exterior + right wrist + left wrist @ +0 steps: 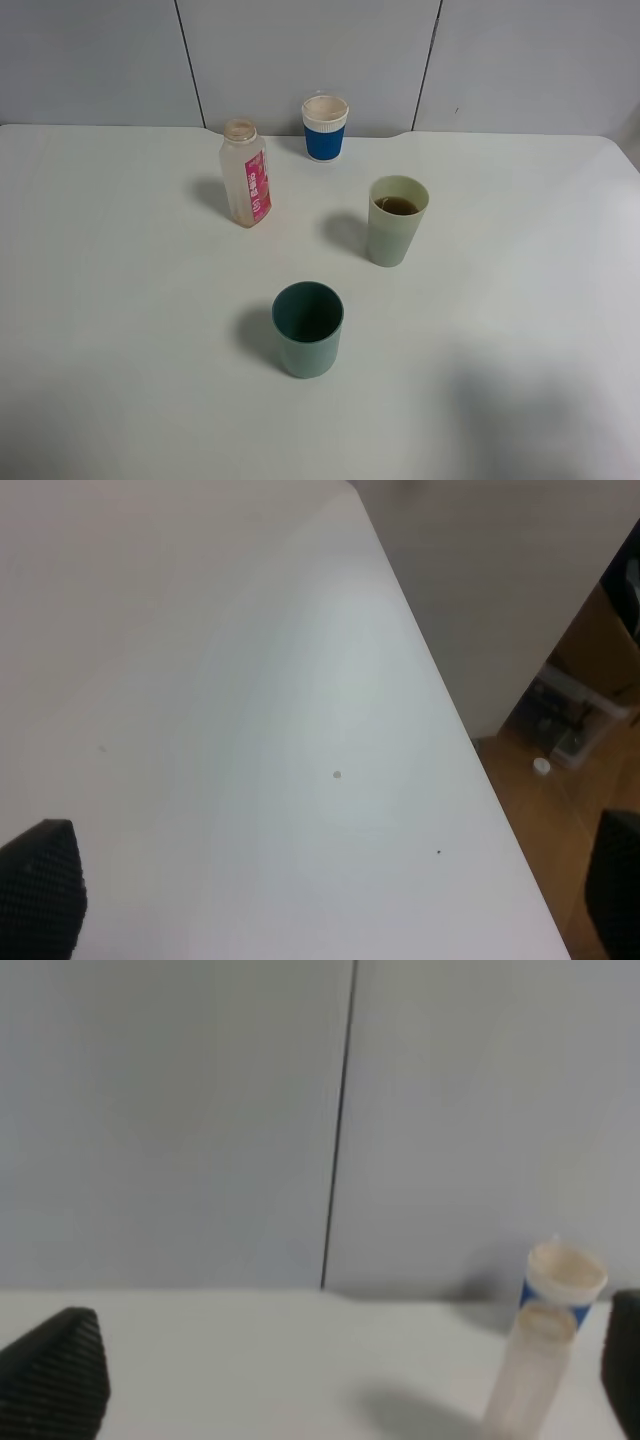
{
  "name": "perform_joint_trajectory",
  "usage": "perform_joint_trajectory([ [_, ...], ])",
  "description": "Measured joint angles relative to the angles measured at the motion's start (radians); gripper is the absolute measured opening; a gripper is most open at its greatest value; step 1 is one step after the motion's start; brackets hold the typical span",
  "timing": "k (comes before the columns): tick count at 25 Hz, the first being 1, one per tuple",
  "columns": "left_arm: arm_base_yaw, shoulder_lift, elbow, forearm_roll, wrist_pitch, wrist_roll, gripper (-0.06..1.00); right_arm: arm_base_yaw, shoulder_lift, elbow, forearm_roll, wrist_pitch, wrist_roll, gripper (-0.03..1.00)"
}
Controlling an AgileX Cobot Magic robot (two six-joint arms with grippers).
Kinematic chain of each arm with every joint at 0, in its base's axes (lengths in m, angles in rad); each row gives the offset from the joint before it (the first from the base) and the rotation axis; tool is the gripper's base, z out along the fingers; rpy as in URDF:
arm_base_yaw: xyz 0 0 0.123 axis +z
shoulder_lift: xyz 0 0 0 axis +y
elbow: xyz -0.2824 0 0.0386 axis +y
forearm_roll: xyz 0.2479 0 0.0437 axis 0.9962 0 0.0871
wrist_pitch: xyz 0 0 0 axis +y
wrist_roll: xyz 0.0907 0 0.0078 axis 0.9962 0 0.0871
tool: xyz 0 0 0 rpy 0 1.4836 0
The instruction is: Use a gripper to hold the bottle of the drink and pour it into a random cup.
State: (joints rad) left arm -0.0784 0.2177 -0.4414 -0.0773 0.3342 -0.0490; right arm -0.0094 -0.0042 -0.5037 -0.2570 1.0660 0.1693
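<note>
We see the bottle of the drink (246, 174) standing upright and uncapped near the far edge of the tabletop (120, 300), with the blue-and-white paper cup (325, 127) just beside it, closer to that edge. The cup (397, 221) stands toward the middle with brown liquid in it, and the dark teal cup (308, 328) nearer the front edge. We find the left gripper (330, 1380) spread wide and empty, the bottle between its fingertips in the wrist view; the right gripper (330, 900) is likewise parted over the tabletop's bare right edge.

From my left wrist camera the bottle of the drink (525, 1380) is blurred, its base cut off, and it hides the lower part of the blue-and-white paper cup (563, 1278) directly behind the bottle.
</note>
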Motion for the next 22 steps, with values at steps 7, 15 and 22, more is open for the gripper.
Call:
perform_joint_trajectory([
  [7, 0.04, -0.125, -0.04, 0.022, 0.241, -0.012, 0.89, 0.0, 0.0, 0.0, 0.0, 0.0, 0.0, 1.0],
  [15, 0.056, -0.153, -0.133, 0.083, 0.561, -0.014, 0.85, 0.0, 0.0, 0.0, 0.0, 0.0, 0.0, 1.0],
  [22, 0.056, -0.217, -0.134, 0.089, 0.687, -0.015, 0.85, 0.0, 0.0, 0.0, 0.0, 0.0, 0.0, 1.0],
])
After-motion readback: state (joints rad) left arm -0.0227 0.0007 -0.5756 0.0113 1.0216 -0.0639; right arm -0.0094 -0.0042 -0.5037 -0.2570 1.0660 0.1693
